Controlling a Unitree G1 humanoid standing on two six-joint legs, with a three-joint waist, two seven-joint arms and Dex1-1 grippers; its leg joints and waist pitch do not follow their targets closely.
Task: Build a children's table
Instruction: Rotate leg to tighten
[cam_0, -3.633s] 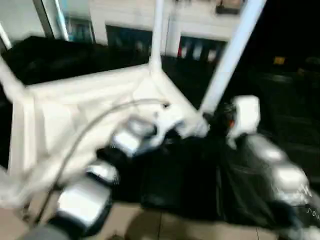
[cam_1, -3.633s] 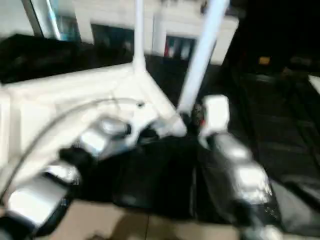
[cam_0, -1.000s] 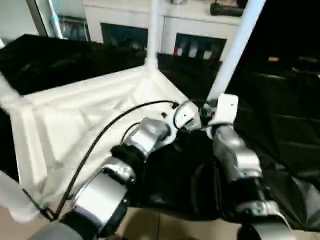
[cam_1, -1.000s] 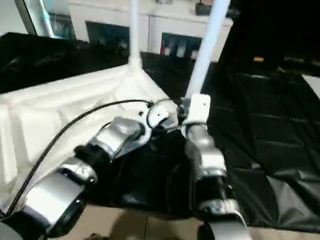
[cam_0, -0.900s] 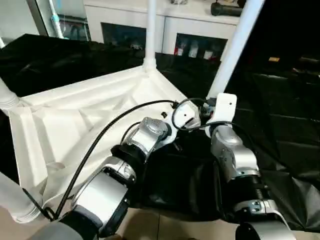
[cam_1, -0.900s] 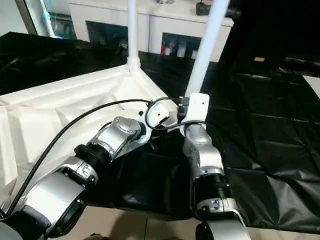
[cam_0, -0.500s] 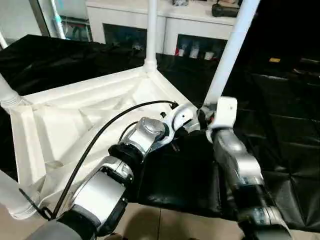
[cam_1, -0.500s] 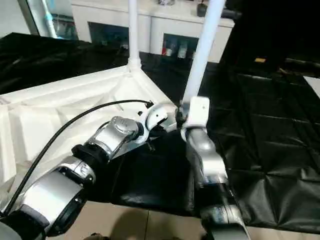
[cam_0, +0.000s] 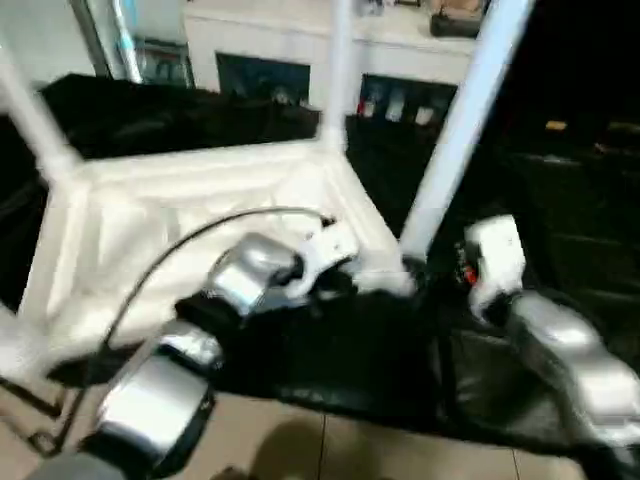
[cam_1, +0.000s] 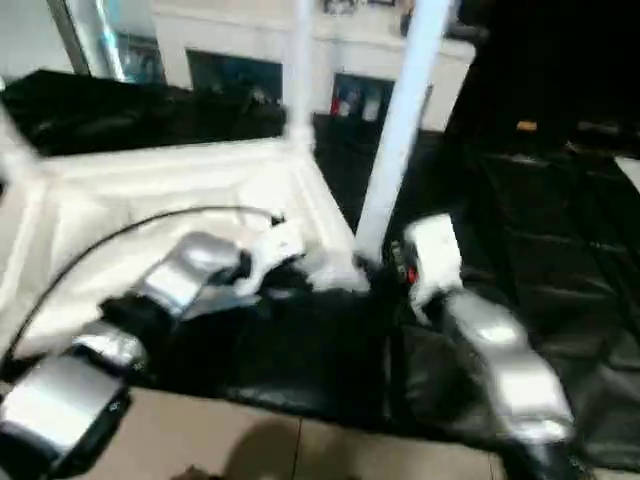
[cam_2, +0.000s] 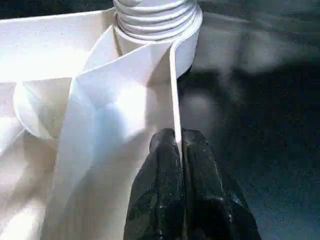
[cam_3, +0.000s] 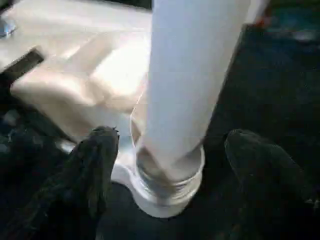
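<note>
Left gripper pinching the upturned tabletop rim beside its corner socket, right gripper spread wide around the leg there; possibly unseated, liable to tip.

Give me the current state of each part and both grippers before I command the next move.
tabletop: upside down, ribbed underside up, on the black sheet.
near leg: standing in its corner socket, tilted.
far leg: upright in its socket.
left-side leg: standing in its corner.
left gripper: shut on the tabletop's thin edge wall.
right gripper: open, fingers either side of the near leg's base.
</note>
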